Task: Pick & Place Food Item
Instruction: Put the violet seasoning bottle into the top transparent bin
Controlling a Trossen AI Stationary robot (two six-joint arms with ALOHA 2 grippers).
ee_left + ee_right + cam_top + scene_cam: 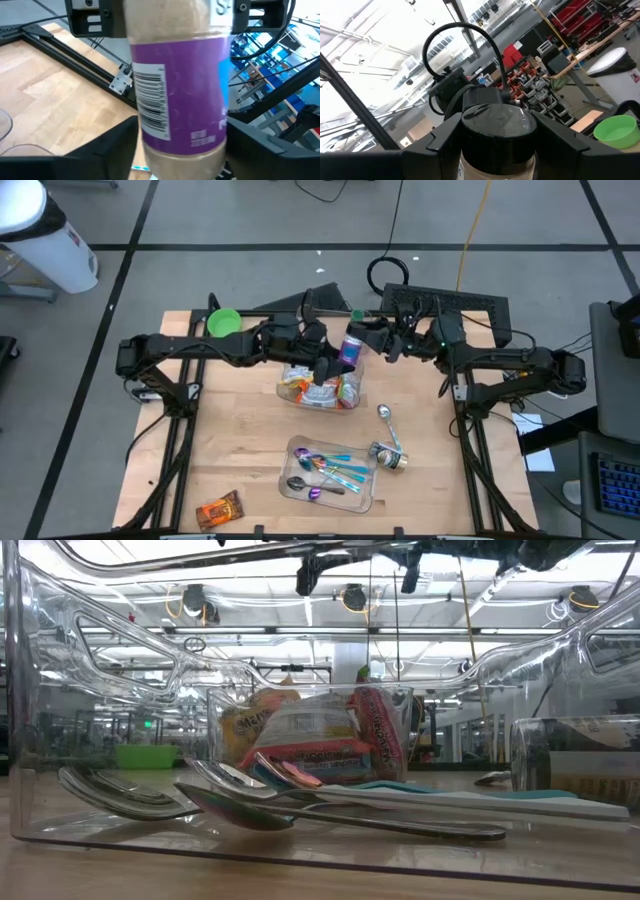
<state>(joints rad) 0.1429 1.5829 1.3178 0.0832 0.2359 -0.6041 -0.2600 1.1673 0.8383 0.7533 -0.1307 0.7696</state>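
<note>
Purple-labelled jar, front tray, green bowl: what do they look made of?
Purple-labelled jar: probably clear plastic or glass, since beige contents show through; glossy black lid, printed label. Front tray: clear, rigid, glossy acrylic-like plastic; the wood shows through it. Green bowl: opaque, evenly coloured, likely plastic.

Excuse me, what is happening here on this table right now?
Both arms meet above the clear plastic bin of snack packets at the middle of the wooden table. The right gripper holds a purple-labelled jar with a black lid by its top. The left gripper has its fingers on either side of the jar's lower body; a firm grip is not clear. It looks like a handover.
</note>
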